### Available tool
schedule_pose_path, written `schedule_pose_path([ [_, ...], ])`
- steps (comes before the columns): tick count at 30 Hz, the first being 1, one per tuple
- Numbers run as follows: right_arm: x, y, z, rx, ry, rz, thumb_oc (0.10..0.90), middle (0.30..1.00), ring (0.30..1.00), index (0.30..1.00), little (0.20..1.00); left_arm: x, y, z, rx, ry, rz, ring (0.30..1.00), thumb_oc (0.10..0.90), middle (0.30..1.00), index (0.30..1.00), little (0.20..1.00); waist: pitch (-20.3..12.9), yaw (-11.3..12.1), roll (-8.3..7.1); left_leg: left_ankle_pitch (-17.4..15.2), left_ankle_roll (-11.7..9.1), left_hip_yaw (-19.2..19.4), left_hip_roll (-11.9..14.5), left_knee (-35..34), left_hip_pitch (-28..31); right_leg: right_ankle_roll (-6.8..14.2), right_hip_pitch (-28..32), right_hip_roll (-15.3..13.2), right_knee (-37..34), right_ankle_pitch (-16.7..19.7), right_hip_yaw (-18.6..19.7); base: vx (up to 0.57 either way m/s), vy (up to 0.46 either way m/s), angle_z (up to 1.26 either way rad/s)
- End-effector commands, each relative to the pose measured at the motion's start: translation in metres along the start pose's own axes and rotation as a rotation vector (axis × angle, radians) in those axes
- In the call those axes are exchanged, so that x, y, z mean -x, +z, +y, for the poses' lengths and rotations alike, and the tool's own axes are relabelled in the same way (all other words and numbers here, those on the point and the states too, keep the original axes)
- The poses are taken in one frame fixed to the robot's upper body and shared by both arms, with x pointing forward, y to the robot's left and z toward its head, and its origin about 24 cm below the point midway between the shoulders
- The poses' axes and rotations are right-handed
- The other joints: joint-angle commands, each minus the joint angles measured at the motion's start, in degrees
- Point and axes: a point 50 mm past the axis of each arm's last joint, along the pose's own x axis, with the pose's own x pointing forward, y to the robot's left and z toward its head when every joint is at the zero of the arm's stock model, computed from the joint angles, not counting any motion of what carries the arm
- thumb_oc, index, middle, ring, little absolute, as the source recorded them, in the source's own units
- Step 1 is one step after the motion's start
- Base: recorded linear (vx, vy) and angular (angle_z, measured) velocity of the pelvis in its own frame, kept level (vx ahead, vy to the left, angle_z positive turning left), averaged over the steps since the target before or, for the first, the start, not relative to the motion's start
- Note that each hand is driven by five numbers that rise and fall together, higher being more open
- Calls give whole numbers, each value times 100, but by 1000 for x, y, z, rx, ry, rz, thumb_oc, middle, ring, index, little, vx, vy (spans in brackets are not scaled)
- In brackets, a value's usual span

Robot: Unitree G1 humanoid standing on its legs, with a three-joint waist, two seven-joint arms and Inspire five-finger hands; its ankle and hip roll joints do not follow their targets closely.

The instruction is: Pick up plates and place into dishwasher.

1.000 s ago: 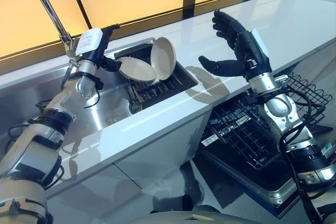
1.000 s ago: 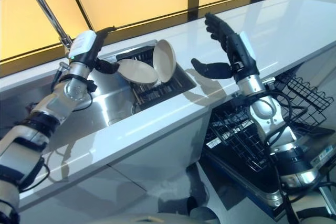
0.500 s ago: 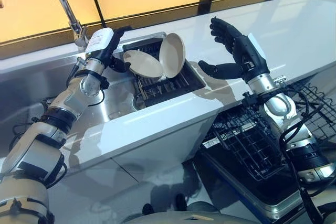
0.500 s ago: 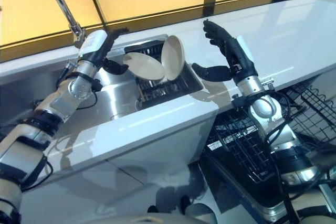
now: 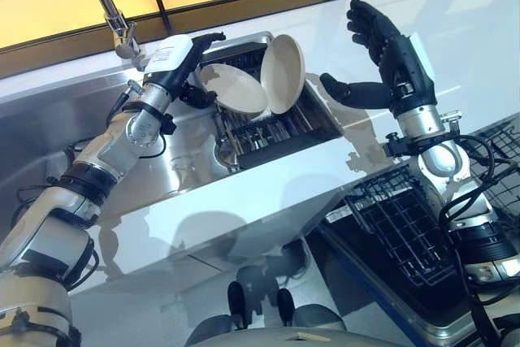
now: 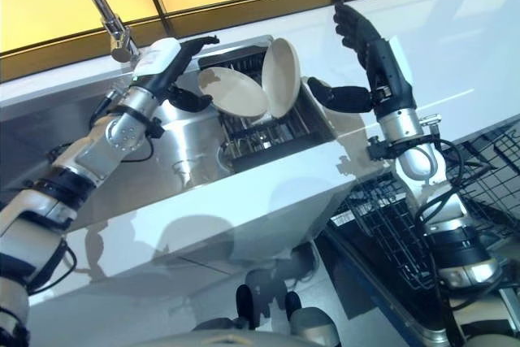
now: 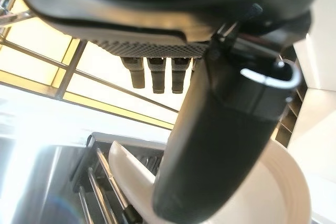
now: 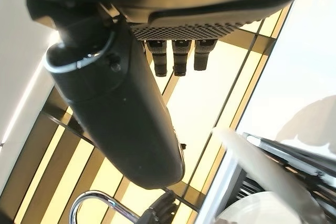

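Both hands have come closer to the two plates in the sink rack since a second ago.

The step looks like reaching to pick up a plate; none is lifted yet. The tilted plate (image 5: 234,88) leans low at the left end of the rack (image 5: 276,126), and the upright plate (image 5: 283,74) stands on its edge just beside it, touching it. The left hand (image 5: 188,53) is at the rack's left edge, fingers straight above the tilted plate and thumb above its left edge, not squeezing. The right hand (image 5: 382,58) is spread wide over the counter (image 5: 455,6) by the rack's right edge, near the upright plate, holding nothing. Next a hand must close on a plate's rim and carry it to the dishwasher basket (image 5: 406,225), low at the right.
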Motion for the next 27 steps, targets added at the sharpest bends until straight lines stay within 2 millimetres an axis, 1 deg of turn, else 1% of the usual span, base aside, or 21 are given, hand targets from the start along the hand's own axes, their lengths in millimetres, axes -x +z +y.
schedule_pose_path([
  [1, -3, 32, -22, 45, -79, -189, 800, 900, 900, 900, 900, -18, 17, 30, -22, 120, -79, 900, 800, 900, 900, 900, -1244, 148, 147, -832, -79, 147, 6, 11, 203, 144, -212, 136, 491, -291, -171, 104, 111, 3],
  [2, -1, 30, -23, 44, -93, -178, 800, 900, 900, 900, 900, -17, 19, 27, -25, 110, -88, 900, 800, 900, 900, 900, -1232, 132, 161, -833, -55, 178, 14, 11, 204, 165, -340, 131, 862, -387, -200, 114, 129, 5],
  [3, 4, 28, -23, 40, -105, -174, 800, 900, 900, 900, 900, -14, 19, 23, -44, 98, -92, 900, 800, 900, 900, 900, -1152, 86, 172, -801, -10, 204, 20, 11, 258, 281, -667, 76, 1727, -304, -276, 95, 127, 6],
  [4, 7, 28, -24, 36, -110, -180, 800, 900, 900, 900, 900, -12, 18, 22, -53, 92, -93, 900, 800, 900, 900, 900, -1090, 51, 171, -785, 14, 208, 9, 11, 296, 369, -927, 30, 2310, -200, -262, 57, 91, 3],
  [5, 10, 29, -26, 35, -114, -189, 800, 900, 900, 900, 900, -11, 16, 22, -64, 88, -93, 900, 800, 900, 900, 900, -1044, 23, 156, -773, 29, 210, -19, 11, 319, 425, -1146, 14, 2659, -138, -191, 60, 26, -2],
  [6, 12, 31, -31, 31, -115, -200, 800, 900, 900, 900, 900, -9, 12, 26, -69, 87, -88, 900, 800, 900, 900, 900, -1010, -8, 153, -767, 23, 211, -10, 11, 354, 401, -1183, 30, 2408, -140, -100, 71, -21, -6],
  [7, 11, 32, -33, 31, -111, -210, 800, 900, 900, 900, 900, -10, 10, 29, -76, 89, -88, 900, 800, 900, 900, 900, -1004, 1, 168, -758, -19, 239, 28, 11, 349, 344, -1057, 49, 1808, -163, -68, 89, -60, -11],
  [8, 9, 33, -33, 30, -107, -220, 800, 900, 900, 900, 900, -11, 9, 32, -73, 101, -85, 900, 800, 900, 900, 900, -996, 14, 180, -794, -42, 271, 57, 11, 343, 319, -948, 78, 1293, -108, -15, 81, -93, -19],
  [9, 6, 33, -32, 27, -111, -213, 800, 900, 900, 900, 900, -12, 11, 34, -49, 115, -90, 900, 800, 900, 900, 900, -999, 34, 182, -838, -23, 273, 72, 11, 330, 256, -828, 127, 1017, -137, 90, 96, -121, -30],
  [11, 1, 29, -30, 35, -114, -198, 800, 900, 900, 900, 900, -14, 15, 33, -58, 111, -108, 900, 800, 900, 900, 900, -1041, 85, 147, -859, -11, 333, 100, 11, 299, 228, -638, 183, 591, -73, 164, 124, -153, -23],
  [14, 4, 31, -29, 44, -103, -200, 800, 900, 900, 900, 900, -14, 20, 30, -89, 87, -122, 900, 800, 900, 900, 900, -1115, 90, 97, -882, -18, 364, 111, 11, 315, 203, -436, 223, 267, -6, 229, 138, -123, -5],
  [19, 5, 32, -32, 48, -95, -198, 800, 900, 900, 900, 900, -15, 22, 31, -98, 70, -128, 900, 800, 900, 900, 900, -1188, 94, 66, -914, -21, 374, 117, 11, 332, 188, -322, 227, 22, 72, 232, 75, -66, -4],
  [20, 5, 33, -32, 48, -90, -198, 800, 900, 900, 900, 900, -16, 23, 31, -109, 64, -133, 900, 800, 900, 900, 900, -1204, 89, 66, -923, -32, 388, 127, 11, 335, 186, -316, 230, 22, 58, 219, 119, -110, -12],
  [22, 5, 34, -29, 54, -92, -197, 800, 900, 900, 900, 900, -21, 33, 31, -138, 45, -159, 900, 800, 900, 900, 900, -1262, 45, 78, -975, -40, 397, 146, 11, 363, 181, -291, 249, 22, 5, 198, 128, -112, -5],
  [27, 6, 32, -28, 52, -70, -175, 800, 900, 900, 900, 900, -26, 41, 35, -156, 32, -184, 900, 800, 900, 900, 900, -1322, -21, 120, -1021, -58, 433, 156, 11, 420, 178, -264, 268, 22, -38, 221, 74, -44, 1],
])
